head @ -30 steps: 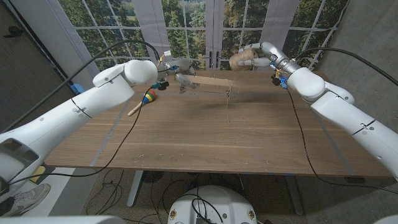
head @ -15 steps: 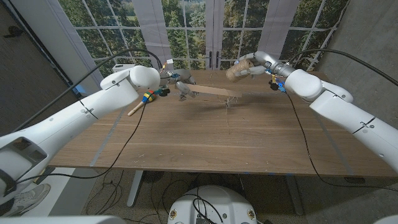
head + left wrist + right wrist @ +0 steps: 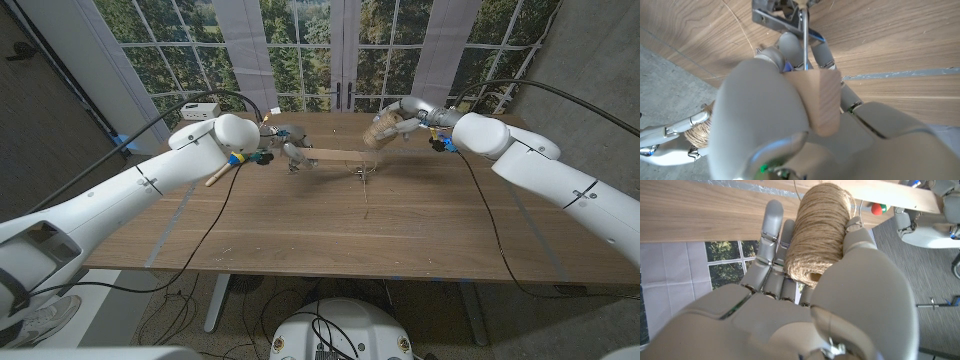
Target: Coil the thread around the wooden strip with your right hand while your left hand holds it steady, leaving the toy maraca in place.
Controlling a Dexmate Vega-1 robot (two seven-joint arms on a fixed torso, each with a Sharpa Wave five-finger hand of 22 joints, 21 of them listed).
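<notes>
Head view: left hand (image 3: pixel 291 147) gripping wooden strip (image 3: pixel 335 153) level above table (image 3: pixel 330 230), just right of toy maraca (image 3: pixel 228 165). Right hand (image 3: pixel 400 118) clutching thread spool (image 3: pixel 381 129) beside strip's far end. Best circling spool closely, thread (image 3: pixel 365 185) taut, strip kept unmoving.

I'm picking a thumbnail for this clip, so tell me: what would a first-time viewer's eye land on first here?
Probably the wooden strip held level above the far middle of the table, gripped at one end by the left hand. Next, the fat spool of twine gripped in the right hand near the strip's other end. The colourful toy maraca lies on the table beside the left arm.
</notes>
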